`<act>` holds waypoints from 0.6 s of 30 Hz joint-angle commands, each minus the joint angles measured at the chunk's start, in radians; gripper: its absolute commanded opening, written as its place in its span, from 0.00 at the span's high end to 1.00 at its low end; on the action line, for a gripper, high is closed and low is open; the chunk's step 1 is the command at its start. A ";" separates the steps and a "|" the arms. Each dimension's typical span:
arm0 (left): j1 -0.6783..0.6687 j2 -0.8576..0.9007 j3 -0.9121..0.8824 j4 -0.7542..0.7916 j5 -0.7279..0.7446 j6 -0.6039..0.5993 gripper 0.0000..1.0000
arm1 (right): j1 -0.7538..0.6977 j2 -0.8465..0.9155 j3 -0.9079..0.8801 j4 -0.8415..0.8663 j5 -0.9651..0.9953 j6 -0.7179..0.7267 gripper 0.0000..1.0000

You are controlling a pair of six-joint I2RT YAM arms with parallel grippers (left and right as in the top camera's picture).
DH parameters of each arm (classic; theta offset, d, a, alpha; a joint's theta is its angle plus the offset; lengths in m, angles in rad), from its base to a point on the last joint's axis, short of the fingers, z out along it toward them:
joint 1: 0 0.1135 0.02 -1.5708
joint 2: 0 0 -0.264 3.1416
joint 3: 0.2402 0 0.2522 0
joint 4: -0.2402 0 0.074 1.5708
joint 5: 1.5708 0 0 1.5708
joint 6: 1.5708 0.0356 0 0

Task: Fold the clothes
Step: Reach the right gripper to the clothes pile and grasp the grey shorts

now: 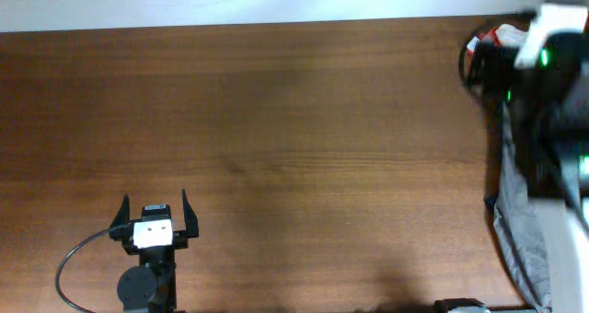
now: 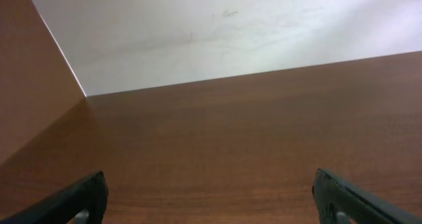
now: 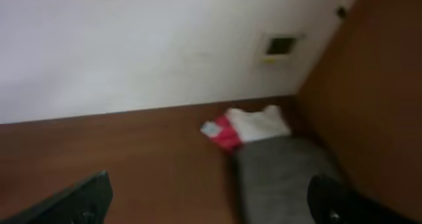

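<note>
Where the garment lies, overhead: garment (image 1: pixel 513 216) at the bench's (image 1: pixel 294 120) right rim, partly under the blurred right arm (image 1: pixel 552 83); well apart from the left claw (image 1: pixel 155 223), far off to that claw's right.
Long axis, overhead: runs along the right rim, near end to far end; a red and cream bundle (image 1: pixel 479 48) sits beyond the far end.
Left claw, overhead: released, fingers spread, nothing between them.
Left wrist view: both fingers wide apart over bare bench; no garment ahead of this claw.
Right wrist view: right claw (image 3: pixel 208 191) released, holding nothing; garment just ahead, toward the finger on the view's right, lengthwise away from the claw; the bundle touches its far end.
Nearer arm: right, clearly.
Coming move, as a judgement: right claw goes forward, down and slightly right to reach the far end; the left must cross the bench to help.
</note>
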 commanded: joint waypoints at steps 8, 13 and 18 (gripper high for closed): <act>0.006 -0.003 -0.002 -0.004 -0.014 0.016 0.01 | -0.200 0.409 0.178 0.033 0.150 -0.042 0.02; 0.006 -0.003 -0.002 -0.004 -0.014 0.016 0.01 | -0.286 0.552 0.178 0.102 0.150 -0.042 0.02; 0.006 -0.003 -0.002 -0.004 -0.014 0.016 0.01 | -0.359 0.690 0.178 0.137 0.149 -0.043 0.02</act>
